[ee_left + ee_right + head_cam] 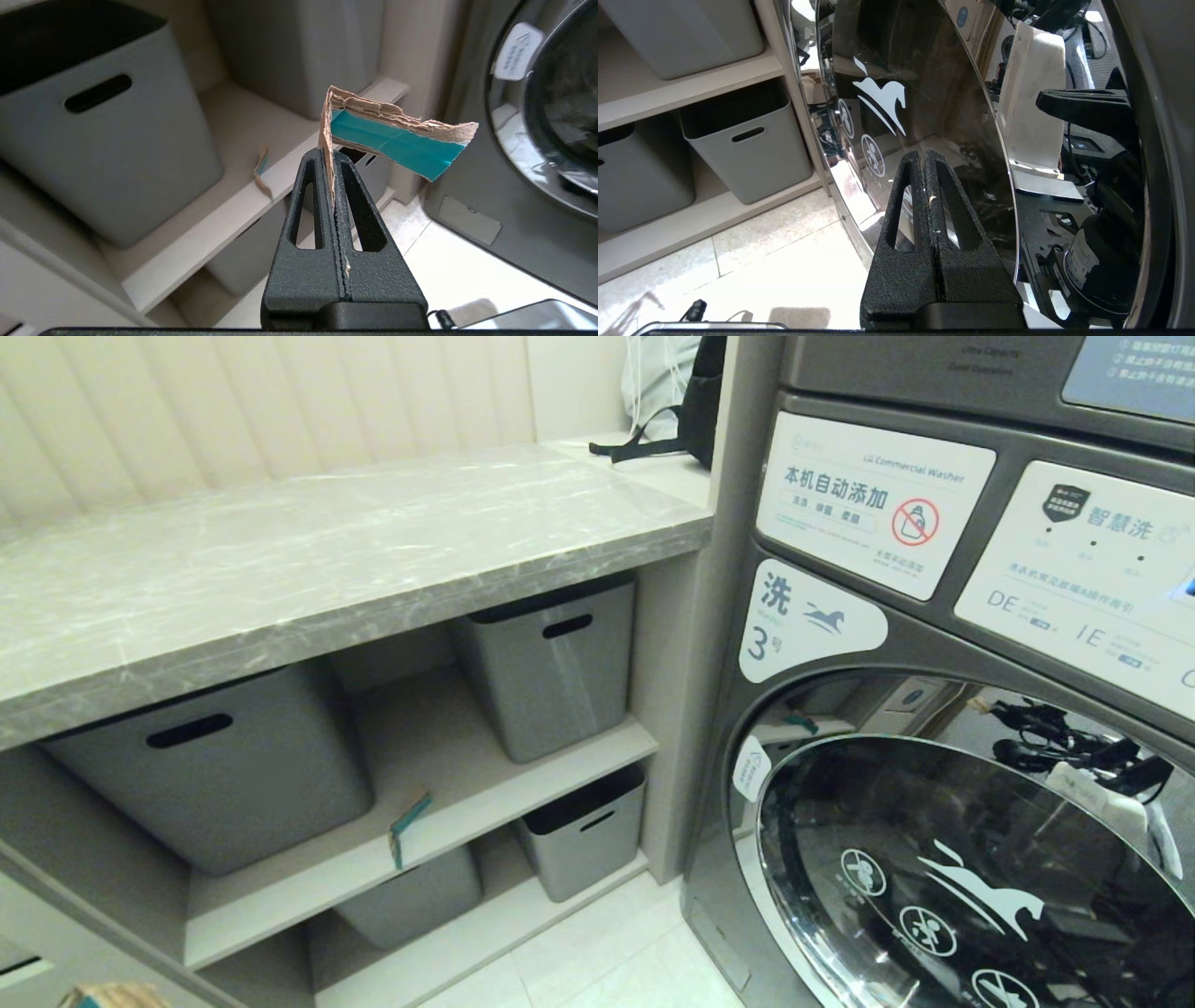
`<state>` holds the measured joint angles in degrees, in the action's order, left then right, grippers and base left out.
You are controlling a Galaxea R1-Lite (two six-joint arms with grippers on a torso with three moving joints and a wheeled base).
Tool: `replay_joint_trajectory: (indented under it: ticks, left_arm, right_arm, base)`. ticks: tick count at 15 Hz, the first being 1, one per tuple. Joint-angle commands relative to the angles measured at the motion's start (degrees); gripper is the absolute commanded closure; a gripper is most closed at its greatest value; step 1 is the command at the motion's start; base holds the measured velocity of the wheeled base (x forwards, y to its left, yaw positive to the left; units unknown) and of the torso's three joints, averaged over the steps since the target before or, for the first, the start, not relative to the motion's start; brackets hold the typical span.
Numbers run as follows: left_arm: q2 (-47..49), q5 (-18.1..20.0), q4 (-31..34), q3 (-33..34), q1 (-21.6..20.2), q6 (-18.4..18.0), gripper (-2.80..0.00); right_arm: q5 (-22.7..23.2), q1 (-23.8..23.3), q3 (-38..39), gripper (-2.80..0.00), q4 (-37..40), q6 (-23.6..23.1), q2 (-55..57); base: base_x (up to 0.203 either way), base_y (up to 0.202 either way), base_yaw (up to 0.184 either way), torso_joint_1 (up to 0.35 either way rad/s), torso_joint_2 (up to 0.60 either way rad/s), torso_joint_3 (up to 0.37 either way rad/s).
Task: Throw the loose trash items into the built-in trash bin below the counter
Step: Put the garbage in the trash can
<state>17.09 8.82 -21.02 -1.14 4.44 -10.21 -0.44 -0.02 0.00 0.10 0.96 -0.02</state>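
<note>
My left gripper [332, 156] is shut on a torn cardboard scrap [397, 140], brown outside and turquoise inside, which stands up from the fingertips and folds off to one side. It hangs in the air in front of the shelves, above the tile floor. A second scrap [409, 821] [262, 170] stands on edge at the front lip of the upper shelf, below the grey marble-look counter [327, 551]. A brown and turquoise cardboard corner [103, 994] shows at the head view's bottom left edge. My right gripper [924, 154] is shut and empty, close to the washer door. The built-in trash bin is partly in view at the left edge, left of the shelves.
Grey plastic tubs [224, 765] [551, 663] [583, 831] with slot handles fill the shelves under the counter. A front-loading washer [934, 709] with a glass door stands to the right. A black backpack [695, 401] lies at the counter's far end. Pale tile floor [597, 961] lies below.
</note>
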Motion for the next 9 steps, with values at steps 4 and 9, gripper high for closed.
replay_joint_trajectory:
  ticks: [4, 9]
  left_arm:
    - [0.8, -4.3, -0.4, 0.8, -1.2, 0.6, 0.00]
    - [-15.2, -3.8, 14.8, 1.0, -3.9, 1.2, 0.00]
  right_arm:
    - [0.0, 0.0, 0.0, 0.00, 0.0, 0.0, 0.0]
    - [0.0, 0.0, 0.0, 0.00, 0.0, 0.0, 0.0]
  base:
    - [0.000, 0.000, 0.000, 0.000, 0.00, 0.000]
    - [0.000, 0.000, 0.000, 0.000, 0.00, 0.000]
